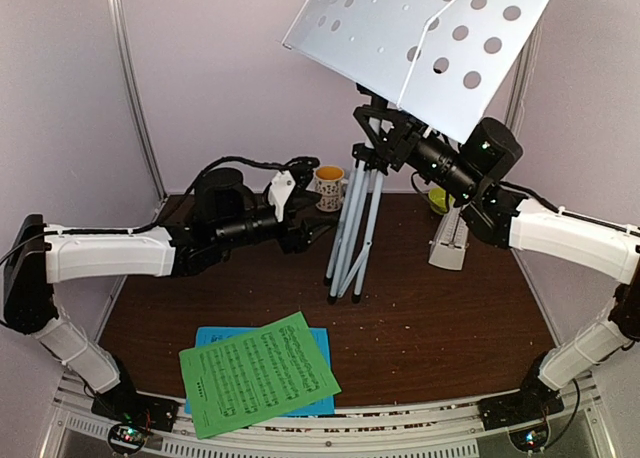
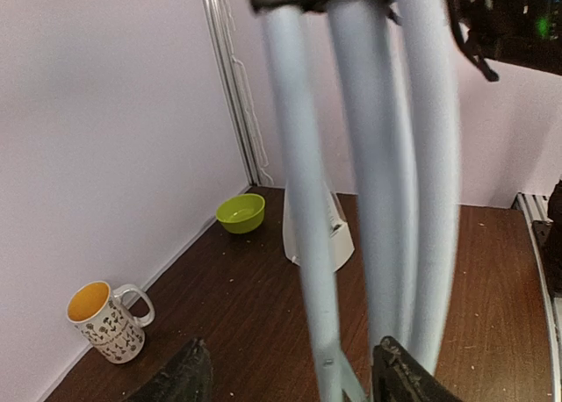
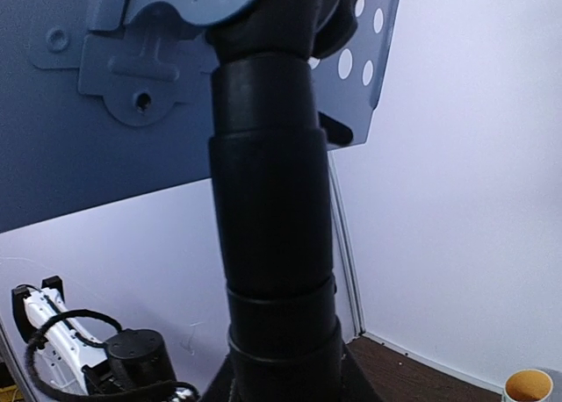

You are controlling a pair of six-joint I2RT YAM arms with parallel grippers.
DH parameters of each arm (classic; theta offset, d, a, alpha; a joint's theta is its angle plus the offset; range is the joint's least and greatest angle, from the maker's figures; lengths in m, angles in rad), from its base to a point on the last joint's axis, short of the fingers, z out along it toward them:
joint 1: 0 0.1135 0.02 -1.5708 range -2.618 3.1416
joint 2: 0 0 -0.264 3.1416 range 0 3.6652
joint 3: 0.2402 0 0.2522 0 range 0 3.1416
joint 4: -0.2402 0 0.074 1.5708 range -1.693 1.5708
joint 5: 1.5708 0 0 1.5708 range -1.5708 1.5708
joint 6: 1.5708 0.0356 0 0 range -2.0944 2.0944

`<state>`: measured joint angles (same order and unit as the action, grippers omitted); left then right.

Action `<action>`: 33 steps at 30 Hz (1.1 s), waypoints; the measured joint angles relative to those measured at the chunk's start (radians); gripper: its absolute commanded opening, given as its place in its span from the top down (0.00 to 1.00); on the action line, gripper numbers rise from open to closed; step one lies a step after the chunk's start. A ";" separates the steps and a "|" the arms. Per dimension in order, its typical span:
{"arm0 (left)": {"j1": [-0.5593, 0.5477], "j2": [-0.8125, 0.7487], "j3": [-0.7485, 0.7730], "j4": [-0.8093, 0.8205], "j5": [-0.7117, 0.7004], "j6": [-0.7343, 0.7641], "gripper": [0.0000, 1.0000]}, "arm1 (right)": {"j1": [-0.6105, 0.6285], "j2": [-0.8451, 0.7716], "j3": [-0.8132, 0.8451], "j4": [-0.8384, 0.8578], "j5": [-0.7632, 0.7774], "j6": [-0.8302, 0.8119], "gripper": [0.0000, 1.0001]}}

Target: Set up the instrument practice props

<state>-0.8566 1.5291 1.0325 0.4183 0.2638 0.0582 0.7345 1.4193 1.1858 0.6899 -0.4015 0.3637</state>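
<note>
Music stand [image 1: 430, 48] upright toward the tabletop's far edge; right gripper [image 1: 397, 138] apparently clamped on its black neck, though the view's tight. Left gripper [image 2: 296, 377] spread, straddling the tripod legs [image 2: 303, 200], gripping nothing. Danger: an off-centre squeeze could twist the legs and topple it.

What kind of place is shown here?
Probably a robot lab booth: plain walls close in a table, two arms are bolted to its near edge, and the music stand looks like a staged prop.
</note>
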 measured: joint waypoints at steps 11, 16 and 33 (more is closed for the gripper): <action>-0.064 -0.023 0.026 -0.070 -0.118 0.028 0.44 | 0.029 0.000 -0.047 -0.082 0.320 -0.068 1.00; -0.081 0.056 0.130 -0.145 -0.179 0.050 0.43 | 0.066 0.000 -0.048 -0.118 0.453 -0.110 1.00; -0.125 0.167 0.164 -0.199 -0.235 0.108 0.30 | 0.164 0.000 -0.061 -0.066 0.647 -0.257 1.00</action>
<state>-0.9817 1.6966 1.1969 0.2192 0.0284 0.1658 0.8982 1.4193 1.1244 0.6243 0.2459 0.1066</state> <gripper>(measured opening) 0.689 0.244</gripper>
